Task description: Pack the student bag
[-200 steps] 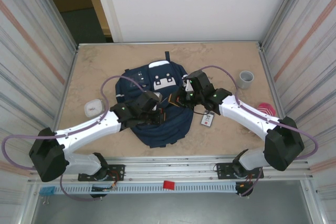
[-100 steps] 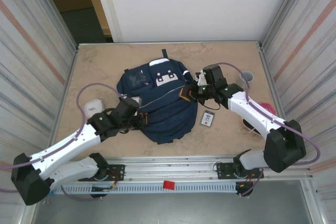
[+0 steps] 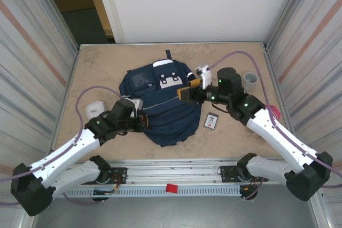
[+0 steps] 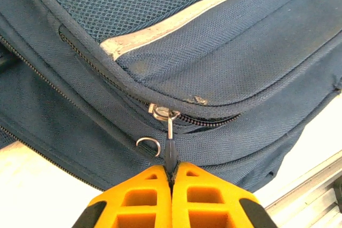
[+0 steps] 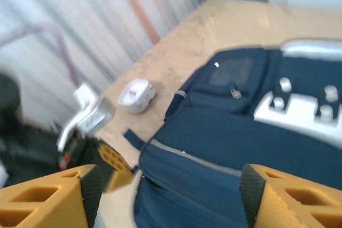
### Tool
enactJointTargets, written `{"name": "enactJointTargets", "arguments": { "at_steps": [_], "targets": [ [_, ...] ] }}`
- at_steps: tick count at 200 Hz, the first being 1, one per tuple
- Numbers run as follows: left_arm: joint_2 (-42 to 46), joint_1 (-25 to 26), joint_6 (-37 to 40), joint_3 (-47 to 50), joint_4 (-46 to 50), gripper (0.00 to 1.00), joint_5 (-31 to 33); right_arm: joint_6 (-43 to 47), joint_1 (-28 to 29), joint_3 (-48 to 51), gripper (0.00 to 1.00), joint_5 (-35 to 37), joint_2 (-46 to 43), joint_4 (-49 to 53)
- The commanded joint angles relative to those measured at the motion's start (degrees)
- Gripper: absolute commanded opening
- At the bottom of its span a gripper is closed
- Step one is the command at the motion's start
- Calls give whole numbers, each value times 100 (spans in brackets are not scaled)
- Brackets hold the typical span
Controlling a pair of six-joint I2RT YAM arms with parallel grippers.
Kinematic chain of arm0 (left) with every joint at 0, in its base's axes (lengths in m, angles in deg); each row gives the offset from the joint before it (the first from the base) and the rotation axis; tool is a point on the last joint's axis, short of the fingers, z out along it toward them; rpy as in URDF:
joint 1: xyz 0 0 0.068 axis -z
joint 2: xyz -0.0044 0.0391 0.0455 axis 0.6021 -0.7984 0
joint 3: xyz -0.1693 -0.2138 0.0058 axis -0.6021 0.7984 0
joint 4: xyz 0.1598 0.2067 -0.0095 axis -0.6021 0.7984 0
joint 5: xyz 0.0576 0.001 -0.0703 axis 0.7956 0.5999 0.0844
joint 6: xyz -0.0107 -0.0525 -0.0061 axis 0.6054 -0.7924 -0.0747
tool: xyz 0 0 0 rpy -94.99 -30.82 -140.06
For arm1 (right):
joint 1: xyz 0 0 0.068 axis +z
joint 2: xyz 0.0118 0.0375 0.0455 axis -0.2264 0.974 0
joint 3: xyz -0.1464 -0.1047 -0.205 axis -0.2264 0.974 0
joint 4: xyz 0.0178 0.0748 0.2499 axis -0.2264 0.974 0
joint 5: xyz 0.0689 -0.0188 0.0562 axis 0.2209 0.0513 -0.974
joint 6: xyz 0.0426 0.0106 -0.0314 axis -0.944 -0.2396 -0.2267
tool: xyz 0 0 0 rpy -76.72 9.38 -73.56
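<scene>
Top external view: the student bag [image 3: 160, 105] lies flat at the middle of the desk [image 3: 107, 62], its white patches toward the far edge. The left fingers [image 4: 147, 193] are pressed together, pinching a metal zipper pull [image 4: 170, 145] on the bag's left side. The right fingers [image 5: 48, 196] stand spread wide with nothing between them, above the bag's right edge. A white case [image 3: 94, 109] sits left of the bag, a small card [image 3: 212, 120] just right of it, and a grey cup [image 3: 249, 80] near the right wall.
</scene>
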Motion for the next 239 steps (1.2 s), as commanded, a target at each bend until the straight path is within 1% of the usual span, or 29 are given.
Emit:
{"name": "enactJointTargets", "arguments": {
  "at_steps": [1,12,25,56,77,88,93,102,111,116,120,125,127,137,152,174,197,208,231,239],
  "targets": [
    [162,-52,266,-106,-330,0,-176,3567,714,265,69,533,507,101],
    [202,-53,210,-83,-376,0,-179,4340,891,207,69,588,827,163],
    [235,-53,156,-53,-401,0,-187,4801,948,103,68,538,1211,123],
    [270,-74,151,-58,-331,0,-118,5328,954,-176,66,411,1948,96],
    [297,-92,157,-96,-287,0,-77,5481,863,-215,65,480,2166,-28],
    [302,-114,158,-89,-306,0,-85,5490,793,-232,62,540,2262,-83],
    [294,-127,165,-94,-304,0,-89,5480,751,-235,58,541,2288,-110],
    [264,-155,160,-96,-281,0,-81,5475,677,-244,47,517,2312,-155],
    [232,-199,144,-114,-231,0,-41,5463,616,-264,30,457,2313,-153],
    [216,-233,127,-122,-174,0,5,5470,595,-286,17,384,2296,-78],
    [197,-256,102,-142,-98,0,78,5498,582,-323,9,337,2281,-1],
    [172,-295,62,-177,37,0,227,5552,587,-373,1,297,2252,108],
    [157,-309,34,-189,93,0,287,5587,591,-399,0,283,2240,167],
    [93,-450,-49,-245,334,0,485,5704,644,-471,0,275,2185,352],
    [-21,-804,-51,-254,447,0,460,5955,735,-492,0,200,2078,556],
    [-190,-1327,145,-187,233,0,194,6031,789,-502,0,-38,1986,608],
    [-368,-1672,431,-217,-25,0,103,5975,844,-586,0,-97,2002,552],
    [-384,-1779,619,-290,-89,12,35,5926,843,-647,0,-107,2047,540],
    [-144,-1802,1284,-417,-250,52,-17,5841,818,-747,0,-176,2136,537],
    [47,-1802,1678,-381,-480,62,-104,5812,798,-768,0,-219,2151,520]
  ]
}}
